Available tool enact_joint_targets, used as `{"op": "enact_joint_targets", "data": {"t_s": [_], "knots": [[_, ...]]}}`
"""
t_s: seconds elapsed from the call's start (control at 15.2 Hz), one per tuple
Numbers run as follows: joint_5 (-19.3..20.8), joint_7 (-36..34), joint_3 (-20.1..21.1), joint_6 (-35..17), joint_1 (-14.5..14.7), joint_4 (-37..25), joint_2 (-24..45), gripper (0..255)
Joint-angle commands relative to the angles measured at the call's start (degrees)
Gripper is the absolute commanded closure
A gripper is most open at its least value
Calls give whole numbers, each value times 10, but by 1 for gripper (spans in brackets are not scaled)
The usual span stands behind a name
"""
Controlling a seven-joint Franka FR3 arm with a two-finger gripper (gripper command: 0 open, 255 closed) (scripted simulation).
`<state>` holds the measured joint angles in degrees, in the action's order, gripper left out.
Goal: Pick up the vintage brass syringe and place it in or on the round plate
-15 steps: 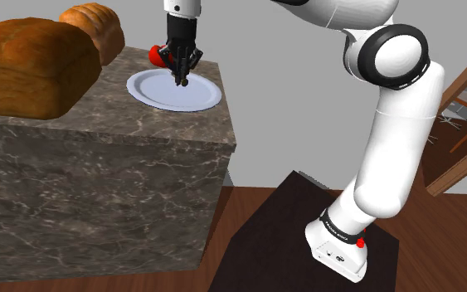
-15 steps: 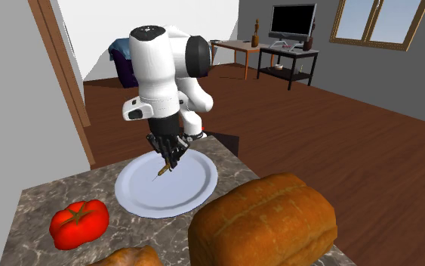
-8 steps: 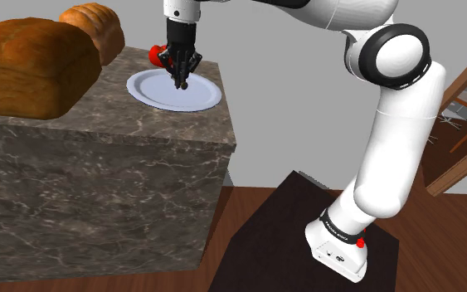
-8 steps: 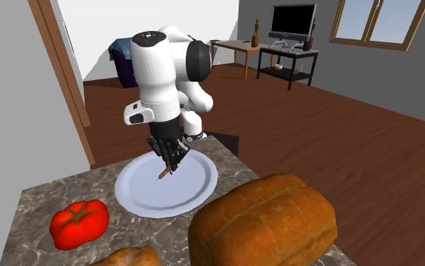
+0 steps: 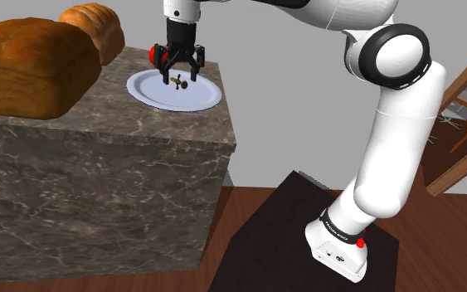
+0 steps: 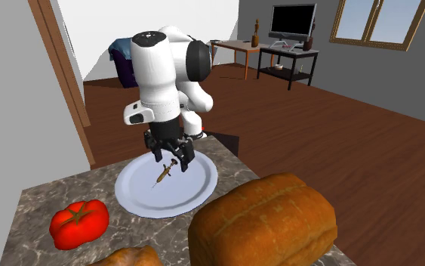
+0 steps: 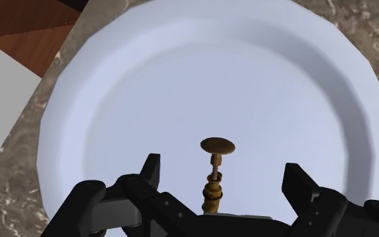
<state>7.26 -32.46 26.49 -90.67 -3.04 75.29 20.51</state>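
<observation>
A small brass syringe (image 6: pixel 164 174) stands steeply tilted over the middle of the round white plate (image 6: pixel 195 187), its needle end down near the plate's surface. My black gripper (image 6: pixel 170 160) hangs just above it, open. In the wrist view the syringe (image 7: pixel 217 145) sits in the gap between the spread fingers (image 7: pixel 151 172), and neither one touches it. From the shoulder view the gripper (image 5: pixel 177 73) is over the plate (image 5: pixel 198 95) with the syringe (image 5: pixel 179 81) under it. Whether the syringe rests on the plate, I cannot tell.
The plate lies on a dark marble counter (image 5: pixel 99 166) near its corner. A red tomato (image 6: pixel 78 223) sits beside the plate. A big bread loaf (image 6: pixel 267 227) lies close to the plate's rim, and a second loaf (image 5: pixel 94 25) lies farther back. The dark stand (image 5: pixel 306 240) is below.
The fingers were shut on the syringe and have now spread apart, letting it go over the plate. The hand itself has hardly moved.
</observation>
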Motion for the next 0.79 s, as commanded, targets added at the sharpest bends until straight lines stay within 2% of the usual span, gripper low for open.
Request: {"op": "enact_joint_targets", "data": {"t_s": [0.0,0.2,0.73], "knots": [[3,-1,0,23,4,-29,7,0],[15,-3,0,93,22,-128,36,0],[15,-3,0,93,22,-128,36,0]]}}
